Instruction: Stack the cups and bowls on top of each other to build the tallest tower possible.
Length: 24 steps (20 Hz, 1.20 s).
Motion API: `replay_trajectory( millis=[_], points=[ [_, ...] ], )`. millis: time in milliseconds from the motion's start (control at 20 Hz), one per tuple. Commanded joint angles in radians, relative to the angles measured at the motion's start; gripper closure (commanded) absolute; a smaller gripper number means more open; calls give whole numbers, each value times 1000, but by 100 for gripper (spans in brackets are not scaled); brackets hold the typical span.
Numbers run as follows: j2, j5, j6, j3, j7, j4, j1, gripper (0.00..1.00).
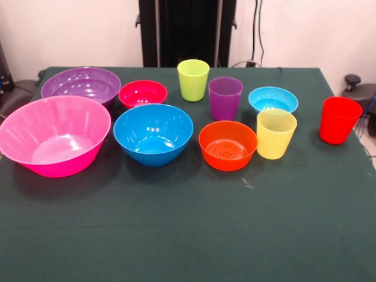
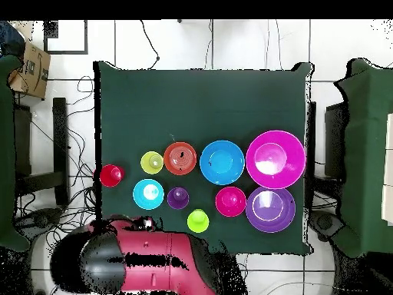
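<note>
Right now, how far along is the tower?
Not started. Nothing is stacked: the pink bowl, purple bowl, blue bowl, the three small bowls and all four cups, such as the red cup, stand apart on the table. The gripper is open, so nothing is in hand. All the stacking remains.

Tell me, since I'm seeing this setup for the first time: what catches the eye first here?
The very large pink bowl at the front view's left stands out, with the large purple bowl behind it and the medium blue bowl to its right. The rest spreads rightward over the dark green table, ending with the red cup standing alone. Nothing is stacked yet; all ten pieces stand upright and separate.
</note>
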Motion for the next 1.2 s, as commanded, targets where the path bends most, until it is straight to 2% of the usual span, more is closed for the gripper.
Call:
replay_trajectory(
  millis=[50,150,600,950,1200],
  points=[
    [235,-47,-220,49,151,118,-5,0],
    [278,-38,-272,57,143,119,-13,0],
    [449,-57,-395,53,132,33,-8,0],
    [593,-72,-545,59,122,-2,-20,0],
    [619,-61,-576,55,126,-6,-16,0]
  ],
)
